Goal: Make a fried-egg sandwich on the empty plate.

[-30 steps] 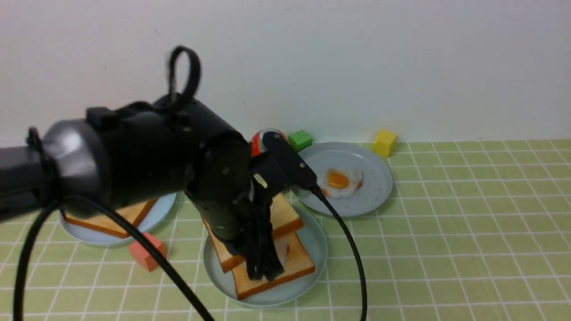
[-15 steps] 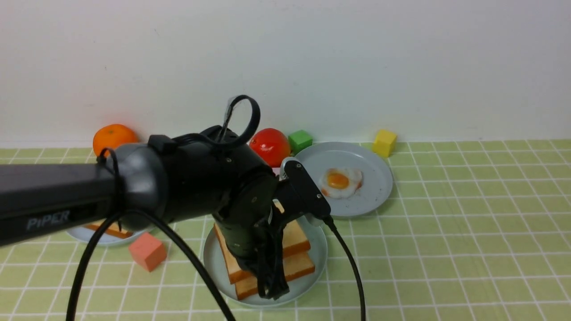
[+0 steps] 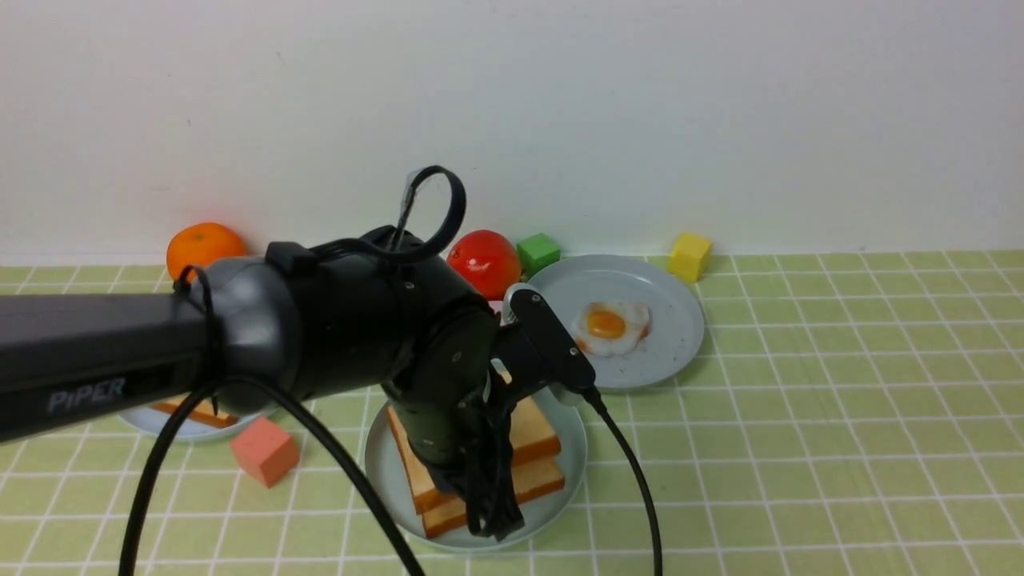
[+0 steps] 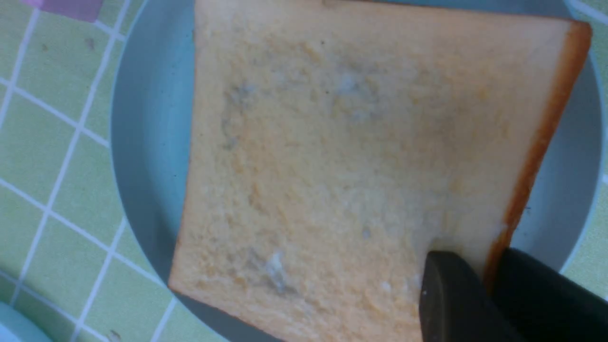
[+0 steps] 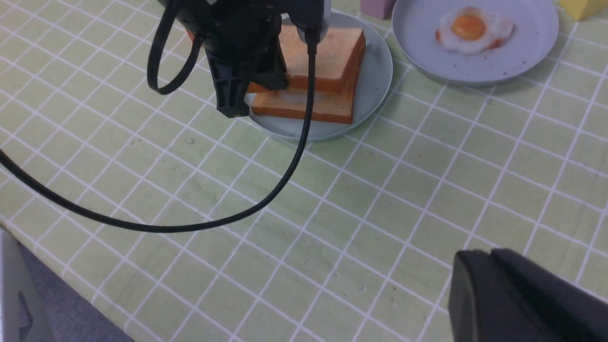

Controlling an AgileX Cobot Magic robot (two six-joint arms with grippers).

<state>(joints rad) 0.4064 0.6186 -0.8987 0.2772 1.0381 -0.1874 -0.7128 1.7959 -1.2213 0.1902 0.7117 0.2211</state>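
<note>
Thick square toast slices [image 4: 332, 166]: matt, porous, foam-like. Beneath, pale blue-grey round plate [image 4: 142, 156]: smooth satin plastic. Around plate, green checked tablecloth [image 5: 380, 213]: matt.

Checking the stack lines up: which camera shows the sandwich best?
Right wrist view: the sandwich shows both slices and their crust edges, only one corner behind the left gripper. Front view: the left arm hides much of it. Left wrist view: just the top slice's face.

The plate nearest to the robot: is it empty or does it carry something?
It carries something: the plate holds two toast slices, stacked one on the other.
</note>
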